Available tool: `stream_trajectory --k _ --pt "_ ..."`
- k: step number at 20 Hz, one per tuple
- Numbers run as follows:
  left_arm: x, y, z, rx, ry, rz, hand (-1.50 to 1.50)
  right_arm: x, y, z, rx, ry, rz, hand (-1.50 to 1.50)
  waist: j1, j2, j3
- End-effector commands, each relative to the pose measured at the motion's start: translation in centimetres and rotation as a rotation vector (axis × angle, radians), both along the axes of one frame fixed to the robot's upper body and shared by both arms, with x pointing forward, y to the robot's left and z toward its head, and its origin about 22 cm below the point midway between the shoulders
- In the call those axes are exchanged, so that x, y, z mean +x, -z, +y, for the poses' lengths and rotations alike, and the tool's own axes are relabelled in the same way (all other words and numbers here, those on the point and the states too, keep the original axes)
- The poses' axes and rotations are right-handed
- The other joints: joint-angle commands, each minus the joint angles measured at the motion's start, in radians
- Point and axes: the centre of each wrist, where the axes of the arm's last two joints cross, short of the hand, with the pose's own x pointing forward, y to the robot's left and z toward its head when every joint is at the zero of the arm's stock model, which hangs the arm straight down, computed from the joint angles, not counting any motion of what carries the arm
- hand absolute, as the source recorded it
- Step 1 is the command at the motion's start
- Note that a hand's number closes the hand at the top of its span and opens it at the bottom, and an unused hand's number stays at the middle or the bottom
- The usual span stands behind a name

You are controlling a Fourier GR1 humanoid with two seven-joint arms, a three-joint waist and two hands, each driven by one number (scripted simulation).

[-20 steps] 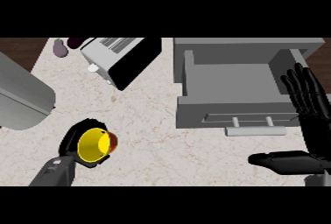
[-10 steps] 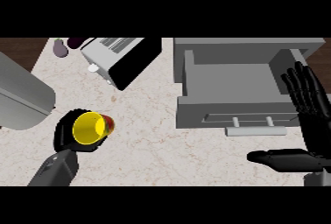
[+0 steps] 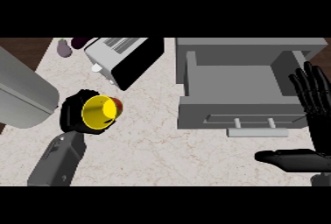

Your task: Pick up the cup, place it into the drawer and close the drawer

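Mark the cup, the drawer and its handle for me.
cup [image 3: 98, 112], head view, on its yellow inside
drawer [image 3: 233, 85], head view, on its bare grey floor
handle [image 3: 254, 124], head view, on the bar at the drawer's front

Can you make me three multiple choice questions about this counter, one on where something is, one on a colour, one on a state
1. Where is the cup?
A. in the drawer
B. in the left hand, left of the drawer
C. on the toaster

2. What colour is the cup's inside?
A. yellow
B. blue
C. white

3. How is the drawer?
A. shut
B. open, nothing visible inside
C. open, cup inside

Answers: 1 B, the left hand curls round it; 2 A, the yellow inside faces the view; 3 B, its grey floor shows bare. The right hand rests open beside it.
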Motion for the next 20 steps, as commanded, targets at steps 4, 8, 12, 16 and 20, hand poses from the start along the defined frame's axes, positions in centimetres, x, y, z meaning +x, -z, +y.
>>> stream_trajectory --k 4,8,12,16,20 --pt "4.0 -7.3 -3.8 0.068 0.099 -0.160 1.50 -0.1 -0.3 -0.8 0.012 0.035 0.001 -1.50 0.010 -0.005 0.001" --pt "5.9 -12.5 -9.1 0.100 0.137 -0.169 1.50 -0.8 -0.4 0.3 -0.006 0.002 0.000 -1.50 0.009 -0.007 0.001" --pt "7.1 -16.9 -12.0 0.166 0.168 -0.198 1.50 -0.5 0.6 -1.4 0.002 0.012 0.004 -1.50 0.000 -0.001 0.001" --pt "6.8 -19.5 -15.9 0.198 0.191 -0.178 1.50 0.8 1.0 -2.0 -0.016 0.024 -0.004 -1.50 -0.002 0.002 0.001" --pt "8.5 -24.4 -19.0 0.251 0.180 -0.155 1.50 0.7 1.2 -1.5 0.014 -0.006 -0.009 -1.50 -0.011 0.004 0.001"
